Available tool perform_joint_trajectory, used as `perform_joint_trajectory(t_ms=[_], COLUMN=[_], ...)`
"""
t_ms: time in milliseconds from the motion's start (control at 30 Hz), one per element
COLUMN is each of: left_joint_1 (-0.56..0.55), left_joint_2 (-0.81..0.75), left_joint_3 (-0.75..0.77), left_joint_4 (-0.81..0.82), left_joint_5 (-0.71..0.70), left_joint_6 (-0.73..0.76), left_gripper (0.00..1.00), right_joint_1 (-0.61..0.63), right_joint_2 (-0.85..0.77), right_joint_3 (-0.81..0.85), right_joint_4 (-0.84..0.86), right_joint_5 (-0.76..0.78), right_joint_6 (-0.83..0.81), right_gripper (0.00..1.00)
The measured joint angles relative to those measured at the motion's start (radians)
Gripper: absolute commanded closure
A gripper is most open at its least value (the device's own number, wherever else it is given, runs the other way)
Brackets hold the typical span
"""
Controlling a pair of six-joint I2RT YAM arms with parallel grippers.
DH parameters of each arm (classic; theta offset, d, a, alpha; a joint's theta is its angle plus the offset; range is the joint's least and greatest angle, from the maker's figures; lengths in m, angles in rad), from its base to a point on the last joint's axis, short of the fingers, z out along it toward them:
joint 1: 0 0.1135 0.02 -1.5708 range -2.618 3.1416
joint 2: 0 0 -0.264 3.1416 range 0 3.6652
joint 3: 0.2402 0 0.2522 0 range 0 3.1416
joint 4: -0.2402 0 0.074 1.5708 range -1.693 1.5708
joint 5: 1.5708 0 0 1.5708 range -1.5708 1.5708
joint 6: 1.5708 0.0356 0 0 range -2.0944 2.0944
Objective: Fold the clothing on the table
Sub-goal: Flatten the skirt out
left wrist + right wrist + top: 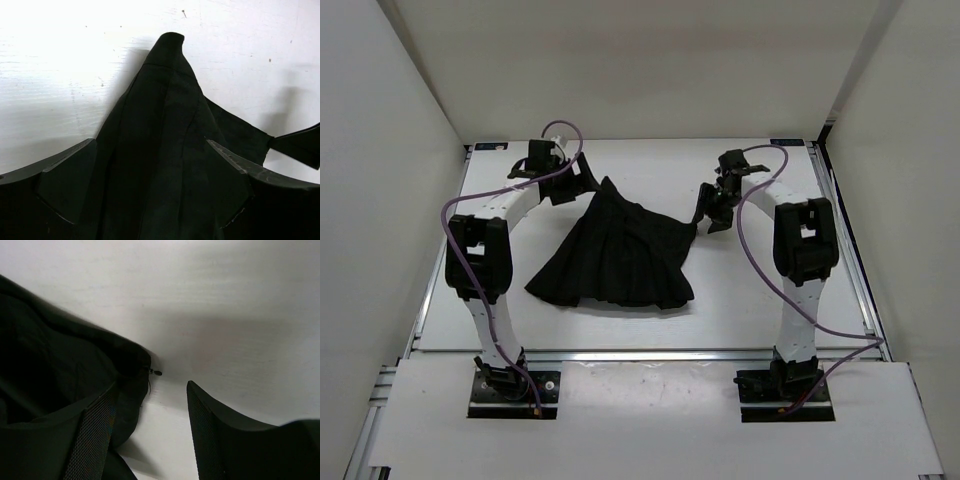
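Skirt (615, 255) lies rumpled at the middle of the table (750, 310), one corner peaked toward the far left. Left gripper (150, 141): jaws wide apart, straddling that peak, nothing clamped. Right gripper (151, 385): jaws apart, right corner beside one finger, ungripped. Assessment: fabric light, limp, likely to sag and drag; pinch the two far corners

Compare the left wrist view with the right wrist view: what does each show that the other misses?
Only the left wrist view shows the skirt ending in a pointed tip, fabric filling the gap between the left gripper's open fingers. Only the right wrist view shows a skirt edge with a small thread end beside one finger of the right gripper, bare table in the gap. Both show black fabric on the white table, jaws apart.
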Motion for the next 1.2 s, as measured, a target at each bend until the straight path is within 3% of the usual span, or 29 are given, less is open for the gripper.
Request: perform_joint_trajectory(t_ms=[200,333,467,500,667,833,1067,1200], left_joint_1=[0.026,0.047,0.061,0.063,0.063,0.062,0.057,0.031], left_joint_2=[0.001,0.001,0.001,0.001,0.008,0.01,0.021,0.083], left_joint_3=[-0.037,-0.074,-0.079,-0.078,-0.055,-0.011,0.027,0.058], left_joint_4=[0.004,0.001,-0.001,-0.002,-0.013,-0.019,-0.001,0.009], left_joint_5=[0.008,0.011,0.011,0.012,0.027,0.069,0.112,0.121], left_joint_6=[-0.001,0.0,0.0,0.0,0.002,-0.001,-0.005,0.01], left_gripper=[0.01,0.01,0.01,0.01,0.01,0.02,0.01,0.01], right_joint_1=[-0.01,-0.028,-0.028,-0.024,0.006,0.069,0.222,0.21], right_joint_2=[-0.04,-0.084,-0.085,-0.085,-0.085,-0.14,-0.474,-0.594], right_joint_3=[-0.148,-0.286,-0.363,-0.37,-0.386,-0.309,-0.35,-0.47], right_joint_4=[0.109,0.248,0.359,0.379,0.451,0.32,0.171,0.131], right_joint_5=[-0.099,-0.162,-0.226,-0.229,-0.231,-0.135,-0.013,0.009], right_joint_6=[0.111,0.232,0.354,0.373,0.4,0.196,-0.022,-0.036], right_gripper=[0.44,0.76,0.91,1.0,0.99,1.0,1.0,1.0])
